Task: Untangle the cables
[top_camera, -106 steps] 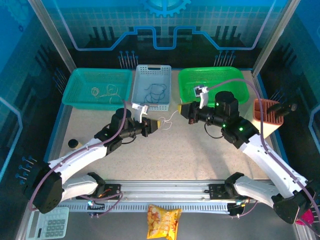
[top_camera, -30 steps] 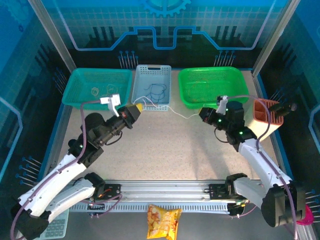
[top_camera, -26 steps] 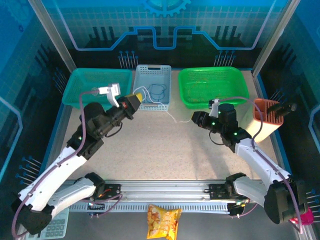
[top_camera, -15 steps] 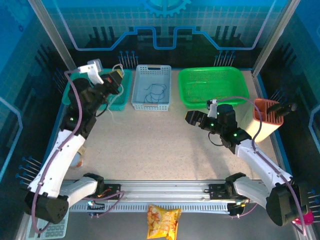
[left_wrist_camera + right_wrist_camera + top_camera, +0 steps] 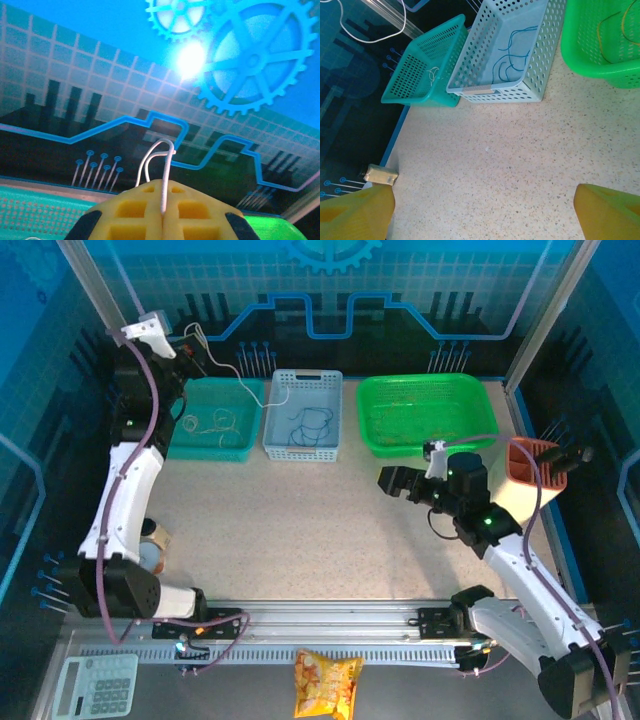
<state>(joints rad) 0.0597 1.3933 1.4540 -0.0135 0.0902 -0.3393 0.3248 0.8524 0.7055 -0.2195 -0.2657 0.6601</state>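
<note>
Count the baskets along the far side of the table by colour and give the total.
Teal basket: 1
Light blue basket: 1
Green basket: 1
Total: 3

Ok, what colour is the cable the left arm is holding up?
The cable is white, clearest in the left wrist view.

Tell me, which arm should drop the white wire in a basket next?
Left. Its tool is shut on the white cable, raised up by the teal basket. The right tool is open and empty, low over the table near the green basket.
</note>
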